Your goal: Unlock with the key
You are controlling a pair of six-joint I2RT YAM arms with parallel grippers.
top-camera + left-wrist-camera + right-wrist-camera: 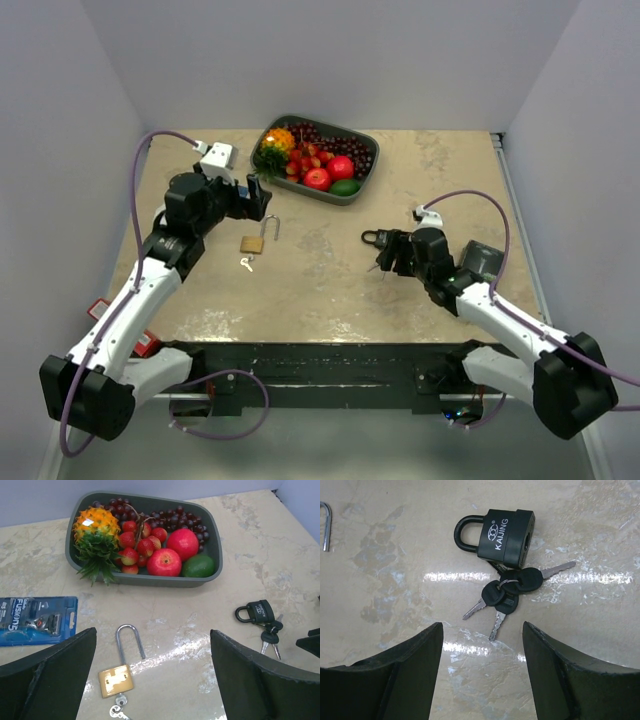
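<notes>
A brass padlock [252,243] lies on the table, its steel shackle [129,640] swung free at one end. A small silver key [117,707] sits in its bottom. My left gripper [262,203] is open and empty, hovering just behind this padlock [116,680], which lies near the left finger in the left wrist view. A black padlock [372,238] with a closed shackle lies mid-table, with a bunch of black-headed keys [507,592] beside it. My right gripper [385,252] is open and empty, just short of those keys; the black padlock also shows in the right wrist view [502,537].
A grey tray [360,190] of fruit stands at the back centre. A blue razor pack [37,620] lies left of the brass padlock. A dark grey object [482,258] sits by the right arm.
</notes>
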